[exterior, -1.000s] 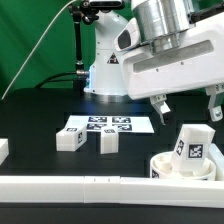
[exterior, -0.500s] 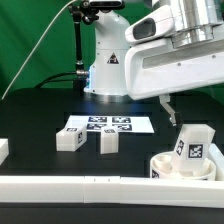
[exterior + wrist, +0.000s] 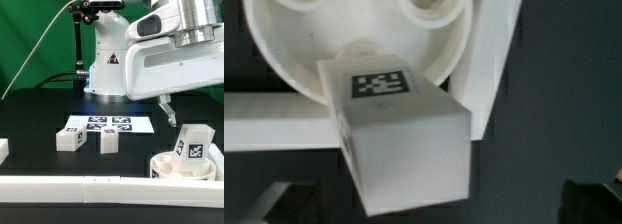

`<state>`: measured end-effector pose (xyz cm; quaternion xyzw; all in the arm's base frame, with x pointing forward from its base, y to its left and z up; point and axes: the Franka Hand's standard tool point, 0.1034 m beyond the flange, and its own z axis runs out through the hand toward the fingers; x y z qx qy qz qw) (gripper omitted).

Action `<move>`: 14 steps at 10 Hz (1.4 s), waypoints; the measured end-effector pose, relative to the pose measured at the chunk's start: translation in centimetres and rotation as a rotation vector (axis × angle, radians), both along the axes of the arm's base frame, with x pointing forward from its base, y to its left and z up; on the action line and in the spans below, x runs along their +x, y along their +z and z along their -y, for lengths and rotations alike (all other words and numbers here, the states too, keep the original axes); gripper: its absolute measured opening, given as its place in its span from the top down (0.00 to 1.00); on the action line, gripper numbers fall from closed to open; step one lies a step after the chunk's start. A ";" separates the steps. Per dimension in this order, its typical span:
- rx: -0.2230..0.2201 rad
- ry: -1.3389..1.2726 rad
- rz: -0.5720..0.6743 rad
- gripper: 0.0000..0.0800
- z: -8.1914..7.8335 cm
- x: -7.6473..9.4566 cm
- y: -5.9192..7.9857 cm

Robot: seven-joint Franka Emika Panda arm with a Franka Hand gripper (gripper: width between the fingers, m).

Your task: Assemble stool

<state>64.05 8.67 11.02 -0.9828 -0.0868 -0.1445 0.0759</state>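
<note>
The round white seat (image 3: 163, 166) lies at the exterior view's lower right. One tagged white leg (image 3: 193, 147) stands in it, tilted a little. Two more tagged legs (image 3: 69, 140) (image 3: 109, 142) lie loose in front of the marker board. My gripper (image 3: 192, 112) hangs above the standing leg, open and empty, with one finger (image 3: 166, 107) showing. In the wrist view the leg (image 3: 402, 130) rises from the seat (image 3: 295, 40) toward the camera. My gripper (image 3: 438, 214) is spread wide, and its fingers (image 3: 267, 202) stand apart from the leg.
The marker board (image 3: 105, 126) lies flat at mid-table. A long white rail (image 3: 70, 186) runs along the front edge. A small white piece (image 3: 3, 150) sits at the left edge. The robot base (image 3: 100, 60) stands behind.
My gripper has shifted a little sideways above the standing leg over the last second. The leg stays in the seat. In the last half second almost nothing moved.
</note>
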 end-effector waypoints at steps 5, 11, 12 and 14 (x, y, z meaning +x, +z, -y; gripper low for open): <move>-0.181 0.469 0.038 0.19 -1.0 -0.6 -0.4; -0.315 0.902 0.054 0.19 -0.6 -0.8 -0.6; -0.327 0.951 0.060 0.19 -0.5 -0.8 -0.6; -0.389 1.134 0.072 0.19 -0.3 -0.6 -0.9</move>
